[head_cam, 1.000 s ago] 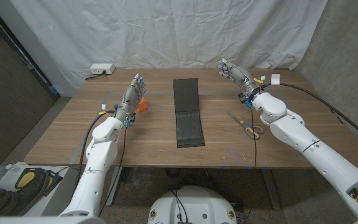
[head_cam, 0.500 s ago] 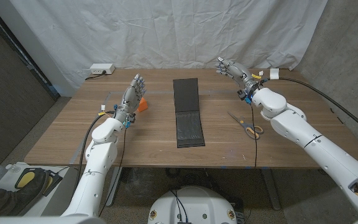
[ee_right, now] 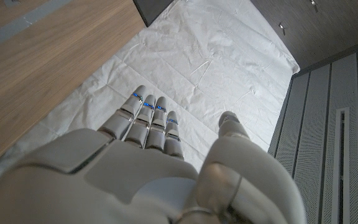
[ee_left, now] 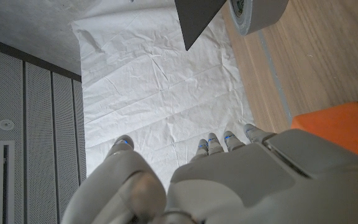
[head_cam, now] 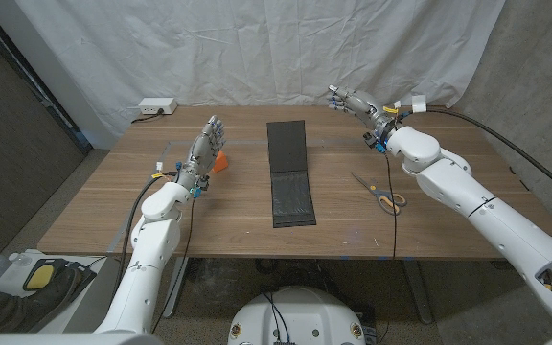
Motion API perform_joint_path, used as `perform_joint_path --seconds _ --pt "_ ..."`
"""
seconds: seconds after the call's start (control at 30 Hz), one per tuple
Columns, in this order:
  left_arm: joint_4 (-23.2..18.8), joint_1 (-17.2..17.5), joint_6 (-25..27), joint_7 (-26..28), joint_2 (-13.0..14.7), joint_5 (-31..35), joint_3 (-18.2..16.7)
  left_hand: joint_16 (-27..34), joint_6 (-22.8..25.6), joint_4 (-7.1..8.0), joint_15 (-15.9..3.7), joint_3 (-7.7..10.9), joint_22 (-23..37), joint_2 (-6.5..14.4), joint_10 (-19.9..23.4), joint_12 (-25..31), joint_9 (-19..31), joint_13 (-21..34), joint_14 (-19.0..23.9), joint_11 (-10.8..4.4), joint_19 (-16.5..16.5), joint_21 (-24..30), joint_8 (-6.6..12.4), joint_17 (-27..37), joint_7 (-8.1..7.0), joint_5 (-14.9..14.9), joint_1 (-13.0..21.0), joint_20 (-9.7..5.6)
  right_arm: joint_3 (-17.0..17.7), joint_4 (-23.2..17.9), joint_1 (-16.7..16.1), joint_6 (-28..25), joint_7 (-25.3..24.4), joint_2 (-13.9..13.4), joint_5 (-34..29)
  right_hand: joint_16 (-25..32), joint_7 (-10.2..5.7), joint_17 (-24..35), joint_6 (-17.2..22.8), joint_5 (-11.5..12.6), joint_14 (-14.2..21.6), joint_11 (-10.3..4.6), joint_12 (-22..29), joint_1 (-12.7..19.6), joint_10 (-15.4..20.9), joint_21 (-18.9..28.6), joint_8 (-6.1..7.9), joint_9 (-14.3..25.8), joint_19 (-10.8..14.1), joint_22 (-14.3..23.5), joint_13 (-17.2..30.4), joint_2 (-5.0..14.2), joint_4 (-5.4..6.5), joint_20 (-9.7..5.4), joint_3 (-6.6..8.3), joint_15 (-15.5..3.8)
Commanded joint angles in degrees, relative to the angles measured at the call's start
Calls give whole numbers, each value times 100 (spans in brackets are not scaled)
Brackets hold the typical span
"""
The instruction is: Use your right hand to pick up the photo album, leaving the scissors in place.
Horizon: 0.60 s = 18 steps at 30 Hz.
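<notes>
While your right hand [head_cam: 355, 103] hangs open and empty near the table's far edge, the long black photo album [head_cam: 289, 173] lies untouched mid-table. Yellow-handled scissors [head_cam: 379, 193] sit to its right. Reach, grasp and lift all remain. Left hand [head_cam: 205, 149] open, idle.

The head camera looks down from 6 o'clock over the whole surface [head_cam: 228, 206], while each wrist camera sits close behind its own robot hand, sharing surface and the white backdrop [head_cam: 257, 48].
</notes>
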Motion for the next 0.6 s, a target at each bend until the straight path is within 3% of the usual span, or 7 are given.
perform_joint_path --seconds 0.03,0.6 --pt "209 -69 -170 -155 -109 -211 -82 15 61 -26 62 2 18 4 84 -4 15 24 29 60 -230 4 6 23 50 48 69 -587 -160 -34 336 -289 132 -31 -214 -58 8 21 84 -12 -139 33 11 77 62 -28 27 10 -57 25 16 -12 -64 -32 24 52" --pt "32 35 -62 -71 -39 -48 -12 6 97 -37 67 -15 18 15 91 -14 15 24 41 88 -218 3 2 21 66 45 101 -589 -415 -134 682 -657 277 -44 -537 -148 -66 30 272 -18 -306 85 -77 138 -110 -106 71 19 -217 27 27 -18 -111 28 44 116"
